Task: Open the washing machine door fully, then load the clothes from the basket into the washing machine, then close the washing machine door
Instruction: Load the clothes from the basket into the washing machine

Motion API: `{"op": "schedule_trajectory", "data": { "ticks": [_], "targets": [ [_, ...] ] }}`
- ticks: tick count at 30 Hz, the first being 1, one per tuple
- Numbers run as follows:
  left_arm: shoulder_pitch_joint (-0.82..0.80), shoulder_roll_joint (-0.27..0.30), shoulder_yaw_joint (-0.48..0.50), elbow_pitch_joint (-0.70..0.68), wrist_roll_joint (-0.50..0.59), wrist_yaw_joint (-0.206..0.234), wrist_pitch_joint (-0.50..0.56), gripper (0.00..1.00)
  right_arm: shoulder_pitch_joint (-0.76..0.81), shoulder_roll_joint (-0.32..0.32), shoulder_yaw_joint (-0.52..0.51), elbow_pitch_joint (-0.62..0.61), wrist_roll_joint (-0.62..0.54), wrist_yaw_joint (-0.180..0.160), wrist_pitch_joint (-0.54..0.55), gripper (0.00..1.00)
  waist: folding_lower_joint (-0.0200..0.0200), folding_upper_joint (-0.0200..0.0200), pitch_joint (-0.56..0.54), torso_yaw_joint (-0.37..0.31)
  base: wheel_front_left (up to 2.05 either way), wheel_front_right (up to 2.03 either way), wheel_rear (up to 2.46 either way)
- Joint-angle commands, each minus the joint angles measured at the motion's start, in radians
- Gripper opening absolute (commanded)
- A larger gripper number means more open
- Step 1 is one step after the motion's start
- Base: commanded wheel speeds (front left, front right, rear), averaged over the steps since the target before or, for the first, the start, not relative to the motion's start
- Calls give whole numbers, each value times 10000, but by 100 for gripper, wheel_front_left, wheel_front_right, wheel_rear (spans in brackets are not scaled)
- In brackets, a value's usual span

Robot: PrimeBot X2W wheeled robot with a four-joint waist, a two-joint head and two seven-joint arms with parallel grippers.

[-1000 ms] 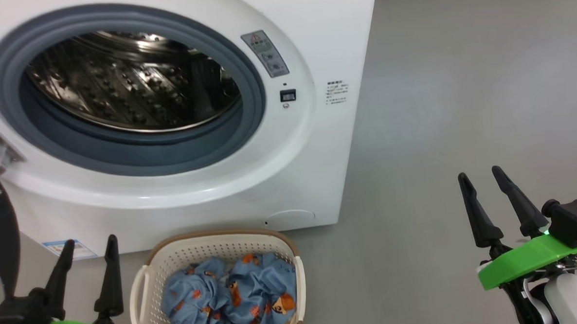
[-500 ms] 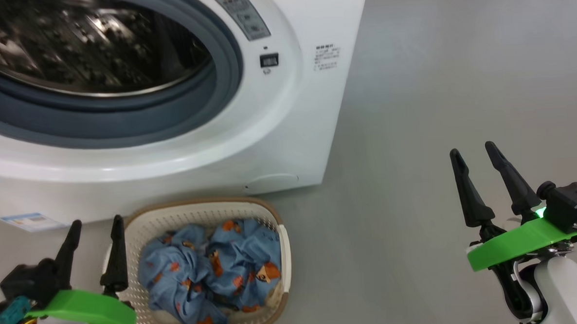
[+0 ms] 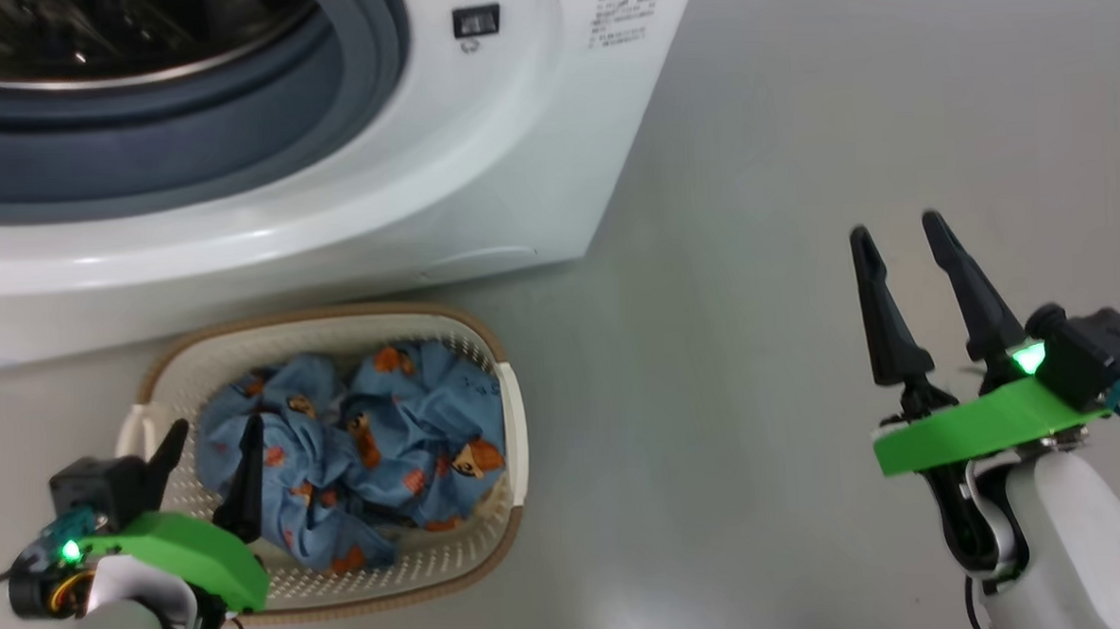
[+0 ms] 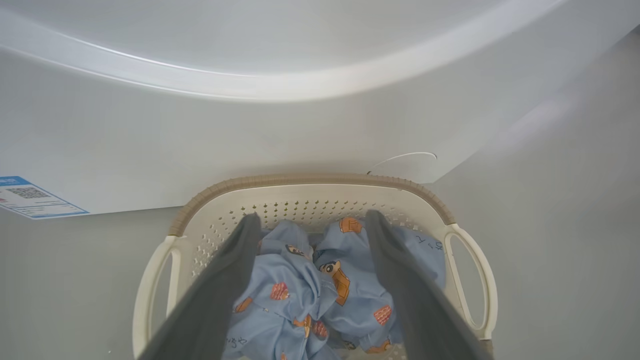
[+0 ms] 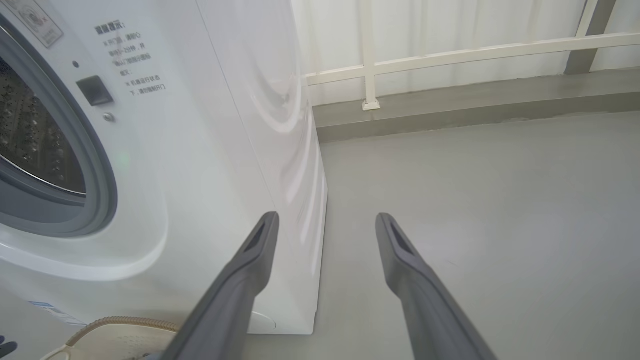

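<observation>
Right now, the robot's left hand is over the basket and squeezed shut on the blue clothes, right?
Not quite. The left gripper is over the basket, but it is open: its fingers stand wide apart, not shut on the clothes. The left wrist view shows it.

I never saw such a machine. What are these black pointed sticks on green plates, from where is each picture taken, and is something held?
This is a two-armed robot; each pair of sticks is a gripper. The head view looks down from its head: left gripper at lower left, right gripper at lower right. Each wrist view looks along one gripper's fingers. On the grey floor stands a white washing machine with its opening uncovered, and before it a basket of blue printed clothes. The left gripper hangs over the basket. Both grippers are open and hold nothing.
</observation>
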Motion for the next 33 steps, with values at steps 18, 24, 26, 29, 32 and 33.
{"op": "schedule_trajectory", "data": {
  "ticks": [18,24,26,29,32,33],
  "targets": [
    [-2350,337,-2612,2269,-313,-455,342,100,-994,709,294,-635,-255,75,-92,100,-2,-1,2633,-1332,0,0,0],
    [-2798,533,-3445,2630,-912,-457,589,100,-1134,826,407,-729,-238,75,-92,100,-2,-1,3061,-1610,0,0,0],
    [-2970,630,-3682,2734,-1118,-457,680,100,-1183,853,454,-750,-224,75,-92,100,-2,-1,3215,-1713,0,0,0],
    [-3263,775,-4002,2960,-1295,-457,701,100,-1222,884,471,-778,-200,75,-92,100,-2,-1,3454,-1852,0,0,0],
    [-3552,870,-4327,3147,-1435,-457,745,100,-1236,903,509,-808,-184,75,-92,100,-2,-1,3681,-1980,0,0,0],
    [-3649,897,-4420,3205,-1490,-457,754,100,-1241,907,525,-820,-176,75,-92,100,-2,-1,3752,-2025,0,0,0]
  ]
}}
